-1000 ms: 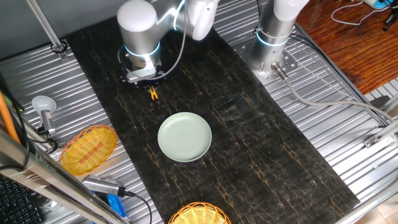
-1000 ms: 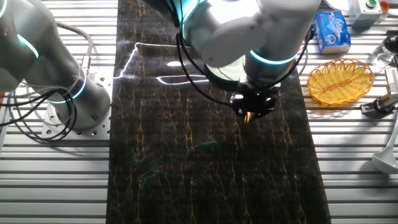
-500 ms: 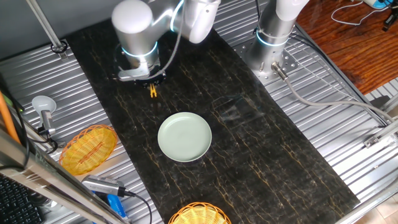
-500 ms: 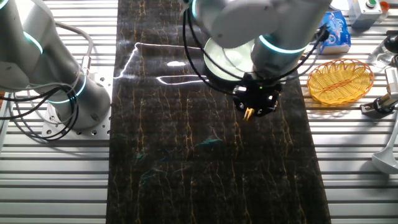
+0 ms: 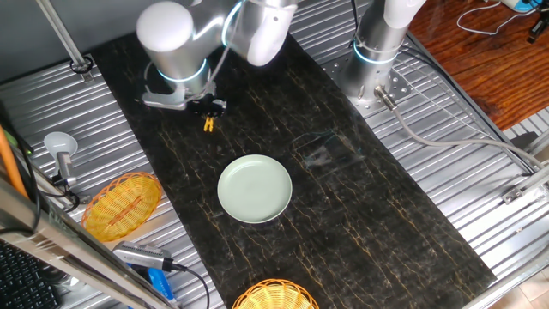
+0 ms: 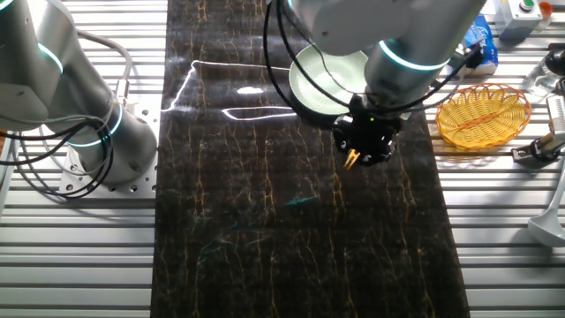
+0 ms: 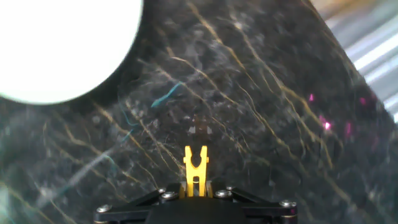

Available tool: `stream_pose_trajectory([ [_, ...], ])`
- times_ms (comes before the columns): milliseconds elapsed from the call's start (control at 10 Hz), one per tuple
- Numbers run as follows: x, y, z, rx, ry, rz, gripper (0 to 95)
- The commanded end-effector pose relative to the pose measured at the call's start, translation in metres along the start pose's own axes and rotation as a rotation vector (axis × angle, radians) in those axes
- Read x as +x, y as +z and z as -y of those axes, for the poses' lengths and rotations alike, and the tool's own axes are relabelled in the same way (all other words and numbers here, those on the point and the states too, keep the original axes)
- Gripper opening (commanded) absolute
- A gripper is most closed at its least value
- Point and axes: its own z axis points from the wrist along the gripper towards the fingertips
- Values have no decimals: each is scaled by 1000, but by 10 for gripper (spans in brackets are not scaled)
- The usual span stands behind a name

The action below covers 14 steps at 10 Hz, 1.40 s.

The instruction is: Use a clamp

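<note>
The clamp (image 7: 195, 169) is a small yellow clip with two thin prongs pointing away from the hand. My black gripper (image 7: 195, 191) is shut on its tail end and holds it above the dark marble mat. In one fixed view the clamp (image 5: 208, 124) hangs below the gripper (image 5: 208, 109) at the mat's far left. In the other fixed view the clamp (image 6: 353, 158) pokes out under the gripper (image 6: 364, 148). The pale green plate (image 5: 255, 189) lies on the mat, apart from the clamp, and fills the top-left of the hand view (image 7: 62, 43).
A woven basket (image 5: 120, 204) sits left of the mat and another (image 5: 273, 294) at the front edge. A second robot base (image 5: 375, 60) stands at the mat's far right. A blue packet (image 6: 470, 44) and grey tools lie on the ribbed metal table (image 5: 480, 197).
The arm has tilted and risen a little with the clamp still gripped; the clamp has shifted slightly, and more of the plate now shows in the other fixed view.
</note>
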Motion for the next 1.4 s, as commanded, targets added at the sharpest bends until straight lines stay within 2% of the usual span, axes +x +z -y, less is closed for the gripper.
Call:
stream_pose_trajectory([
  [100, 1, -3, -1, -45, 124, -37, 0],
  [300, 1, -4, -1, -47, 130, -37, 0],
  [600, 2, -8, -2, -67, 228, -45, 0],
  [800, 1, -11, -2, -99, 278, -64, 0],
  [1100, -1, -16, 0, -129, 322, -60, 0],
  [1400, -4, -19, 0, -182, 397, -52, 0],
])
